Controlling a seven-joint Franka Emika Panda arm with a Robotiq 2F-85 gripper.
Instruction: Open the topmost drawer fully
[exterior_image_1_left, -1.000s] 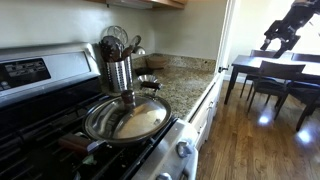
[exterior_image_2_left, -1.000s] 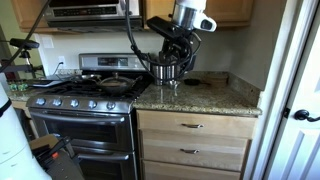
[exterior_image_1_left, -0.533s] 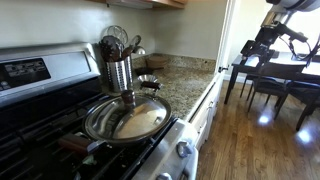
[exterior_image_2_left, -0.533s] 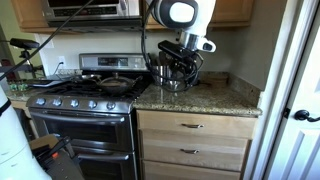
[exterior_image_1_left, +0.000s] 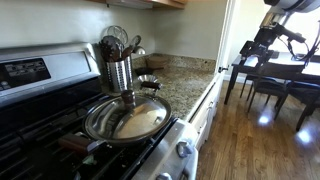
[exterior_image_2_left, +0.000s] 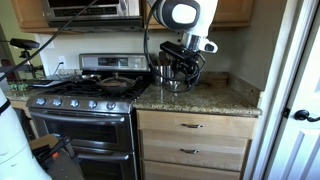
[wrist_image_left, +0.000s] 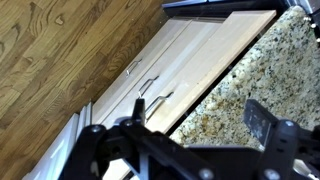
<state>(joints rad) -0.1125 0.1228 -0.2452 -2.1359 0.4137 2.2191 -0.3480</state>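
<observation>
The topmost drawer (exterior_image_2_left: 195, 126) is a light wood front with a small metal handle, directly under the granite counter (exterior_image_2_left: 215, 97), and it is closed. Its inside is hidden. In the wrist view it lies along the counter edge (wrist_image_left: 190, 65) with its handle (wrist_image_left: 156, 96) showing. My gripper (exterior_image_2_left: 183, 62) hangs in front of the counter's edge, out from the utensil holder, well above the drawer. It also shows in an exterior view (exterior_image_1_left: 262, 40). In the wrist view its jaws (wrist_image_left: 180, 130) are spread wide across the counter's edge with nothing between them.
Two more wood drawers (exterior_image_2_left: 192, 153) sit below the top one. A steel stove (exterior_image_2_left: 80, 100) with a pan (exterior_image_1_left: 128, 118) stands beside the counter. A utensil holder (exterior_image_1_left: 120, 70) and a small metal bowl are on the counter. A dining table and chairs (exterior_image_1_left: 275, 75) stand on the wooden floor.
Over the last second my gripper came down and forward; in the last half second it has kept moving slowly. The drawer has not moved.
</observation>
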